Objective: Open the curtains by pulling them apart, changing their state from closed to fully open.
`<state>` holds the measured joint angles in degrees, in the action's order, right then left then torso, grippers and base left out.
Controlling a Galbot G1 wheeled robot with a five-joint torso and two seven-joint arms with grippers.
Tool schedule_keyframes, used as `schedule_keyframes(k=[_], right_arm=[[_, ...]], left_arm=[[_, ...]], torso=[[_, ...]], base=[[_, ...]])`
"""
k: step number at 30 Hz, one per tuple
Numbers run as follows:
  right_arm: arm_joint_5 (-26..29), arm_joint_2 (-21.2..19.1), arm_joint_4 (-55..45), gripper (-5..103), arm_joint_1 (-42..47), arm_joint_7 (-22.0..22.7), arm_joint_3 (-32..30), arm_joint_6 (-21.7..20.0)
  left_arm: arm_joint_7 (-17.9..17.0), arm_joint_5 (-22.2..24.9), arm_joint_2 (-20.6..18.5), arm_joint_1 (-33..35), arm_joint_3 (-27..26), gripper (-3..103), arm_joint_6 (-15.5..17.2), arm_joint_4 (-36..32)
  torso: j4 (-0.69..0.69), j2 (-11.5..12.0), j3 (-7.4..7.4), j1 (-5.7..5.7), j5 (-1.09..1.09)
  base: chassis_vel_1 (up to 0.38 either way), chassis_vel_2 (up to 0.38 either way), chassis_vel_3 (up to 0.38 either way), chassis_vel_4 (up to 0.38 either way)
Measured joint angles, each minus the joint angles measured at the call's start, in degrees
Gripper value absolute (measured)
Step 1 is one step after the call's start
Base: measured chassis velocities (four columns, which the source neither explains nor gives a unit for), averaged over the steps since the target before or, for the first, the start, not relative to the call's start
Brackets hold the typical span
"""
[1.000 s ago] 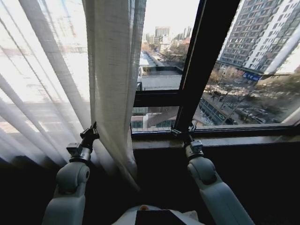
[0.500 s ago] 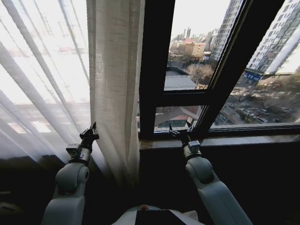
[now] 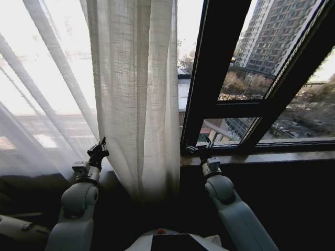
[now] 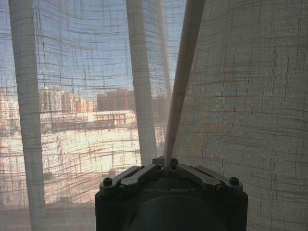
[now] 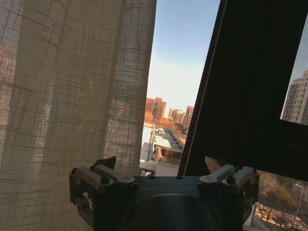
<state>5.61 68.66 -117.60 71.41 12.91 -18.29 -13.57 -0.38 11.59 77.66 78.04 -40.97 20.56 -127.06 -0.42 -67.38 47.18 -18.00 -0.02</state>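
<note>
The curtains (image 3: 136,94) hang as a gathered cream panel in the middle of the head view, with more sheer pleated fabric (image 3: 42,104) stretched slantwise to its left. My left gripper (image 3: 102,144) is raised at that fabric's lower part. In the left wrist view the left gripper (image 4: 166,161) is shut on a narrow fold of the curtain (image 4: 180,82) that rises from it. My right gripper (image 3: 194,150) is held up just right of the gathered panel, at the window sill. It stands open (image 5: 161,166) with nothing between its fingers, and the curtain edge (image 5: 130,82) hangs beside it.
A dark window frame post (image 3: 214,68) stands right of the gathered panel, with further frame bars (image 3: 285,83) and bare glass to the right. A pale sill (image 3: 261,156) runs below the glass. Beneath it the wall is dark.
The whole head picture has shifted, so the camera has moved. Both arms keep their pose in the picture. The gathered panel now hangs wider and closer to the right gripper.
</note>
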Motion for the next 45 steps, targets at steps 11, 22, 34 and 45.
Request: schedule_keyframes(k=[11, 22, 34, 45], right_arm=[[-0.9, 0.7, 1.5, 100, -0.8, 0.0, 0.9, 0.3], [-1.2, 0.9, 2.9, 100, -1.6, 0.0, 1.4, 0.3], [-1.1, 0.9, 4.7, 100, -3.5, 0.1, 2.3, 0.4], [-0.8, 1.1, 7.4, 100, -6.7, 0.1, 4.6, 0.4]], left_arm=[[1.2, 0.6, -0.1, 0.8, -1.4, 0, -1.2, 0.7], [0.8, 1.7, -0.7, 0.9, -8.1, 0, -3.1, 0.5], [-1.5, 8.2, -3.1, -1.3, -21.4, 0, -3.8, 4.9], [-8.9, 11.1, -7.2, -3.4, -33.2, 0, -3.8, 10.7]], torso=[[-0.04, 0.0, 0.01, 0.01, 0.07], [0.0, 0.0, 0.01, 0.01, 0.01], [-0.01, 0.0, 0.01, 0.01, 0.01], [-0.01, 0.0, 0.0, 0.01, 0.03]], base=[[0.035, 0.028, -0.029, -0.03], [-0.008, -0.012, 0.005, 0.011], [0.0, 0.0, 0.0, 0.0], [0.0, 0.0, 0.0, 0.0]])
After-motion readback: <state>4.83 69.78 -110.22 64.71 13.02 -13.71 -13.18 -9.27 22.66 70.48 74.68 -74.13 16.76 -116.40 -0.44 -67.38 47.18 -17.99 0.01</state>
